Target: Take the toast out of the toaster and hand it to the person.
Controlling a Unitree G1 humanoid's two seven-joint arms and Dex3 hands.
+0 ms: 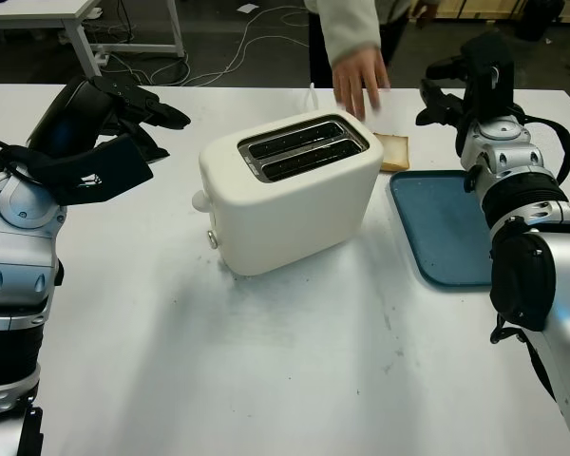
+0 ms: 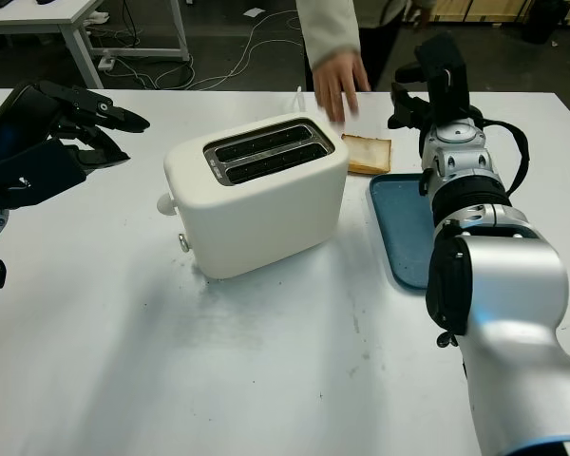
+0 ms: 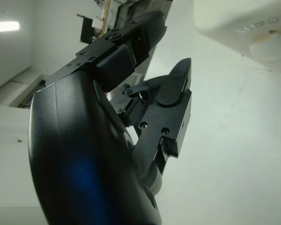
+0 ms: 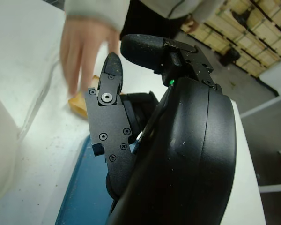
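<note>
The white toaster stands mid-table, and both of its slots look empty. A slice of toast lies flat on the table beyond the toaster's right end, by the far corner of the blue tray. A person's hand in a light sleeve hovers just above the toast. My right hand is raised to the right of that hand, over the tray's far end, nearly closed and holding nothing. My left hand hangs open above the table, left of the toaster. From the right wrist, the toast lies under the person's hand.
The tray is empty and lies right of the toaster. A white cord rises behind the toaster. Beyond the table's far edge are cables on a dark floor and a white table leg. Bare tabletop spreads in front.
</note>
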